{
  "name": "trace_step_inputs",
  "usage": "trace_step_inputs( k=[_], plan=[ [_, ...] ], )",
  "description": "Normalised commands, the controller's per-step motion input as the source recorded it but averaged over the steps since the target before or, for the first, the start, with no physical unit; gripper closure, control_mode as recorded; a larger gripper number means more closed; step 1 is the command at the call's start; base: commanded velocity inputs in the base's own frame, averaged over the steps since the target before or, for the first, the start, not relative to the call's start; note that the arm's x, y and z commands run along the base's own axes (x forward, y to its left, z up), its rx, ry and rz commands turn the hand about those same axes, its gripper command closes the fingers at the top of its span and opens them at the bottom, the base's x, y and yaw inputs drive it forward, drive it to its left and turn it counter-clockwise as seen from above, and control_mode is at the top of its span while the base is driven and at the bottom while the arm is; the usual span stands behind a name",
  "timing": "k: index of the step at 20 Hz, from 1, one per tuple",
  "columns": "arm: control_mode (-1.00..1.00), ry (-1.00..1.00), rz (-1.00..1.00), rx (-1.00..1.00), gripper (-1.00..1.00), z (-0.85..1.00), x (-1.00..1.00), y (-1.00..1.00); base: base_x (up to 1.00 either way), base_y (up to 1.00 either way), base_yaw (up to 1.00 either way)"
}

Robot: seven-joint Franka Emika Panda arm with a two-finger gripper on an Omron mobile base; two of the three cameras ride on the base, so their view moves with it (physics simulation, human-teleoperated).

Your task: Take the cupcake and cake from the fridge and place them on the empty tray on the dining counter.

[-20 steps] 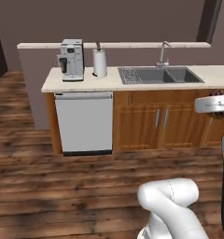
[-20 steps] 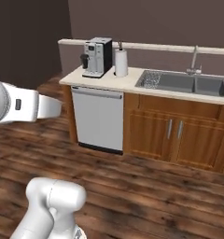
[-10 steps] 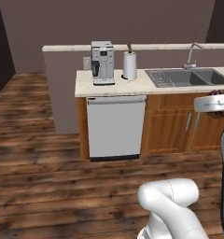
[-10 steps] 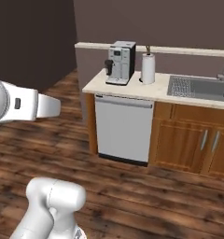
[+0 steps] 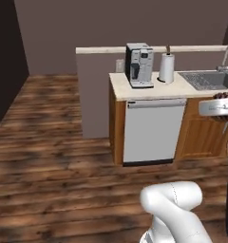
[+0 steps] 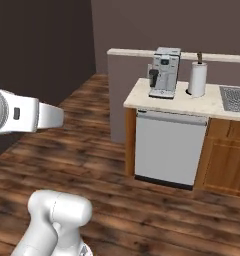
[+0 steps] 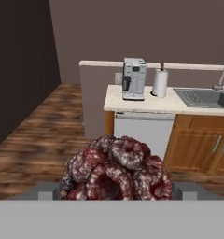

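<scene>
The hand (image 7: 116, 198) holds the cake (image 7: 117, 169), a lumpy, rounded mound of dark red and pale marbled coils with a glossy, knobbly surface, gripped with the jaws spread wide at its two sides; it is about as broad as it is tall, so no long axis or facing can be told. Beyond it stands a beige speckled stone worktop (image 5: 149, 89) on brown wooden cabinets, with a smooth grey dishwasher front (image 5: 154, 131), a boxy metal coffee machine (image 5: 139, 65), an upright white paper-towel roll (image 5: 166, 68) and a steel sink (image 7: 205, 97), over dark plank flooring (image 5: 54, 156).
</scene>
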Motion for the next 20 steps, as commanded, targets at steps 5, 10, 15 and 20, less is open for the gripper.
trace_step_inputs(
  k=[5, 10, 15, 20],
  plan=[
    [1.00, 0.00, 0.00, 0.00, 1.00, 0.00, 0.00, 0.00, 1.00, 1.00, -0.17],
    [1.00, 0.00, 0.00, 0.00, 1.00, 0.00, 0.00, 0.00, 1.00, 1.00, -0.15],
    [1.00, 0.00, 0.00, 0.00, 1.00, 0.00, 0.00, 0.00, 1.00, 1.00, -0.15],
    [1.00, 0.00, 0.00, 0.00, 1.00, 0.00, 0.00, 0.00, 1.00, 1.00, -0.18]
  ],
)
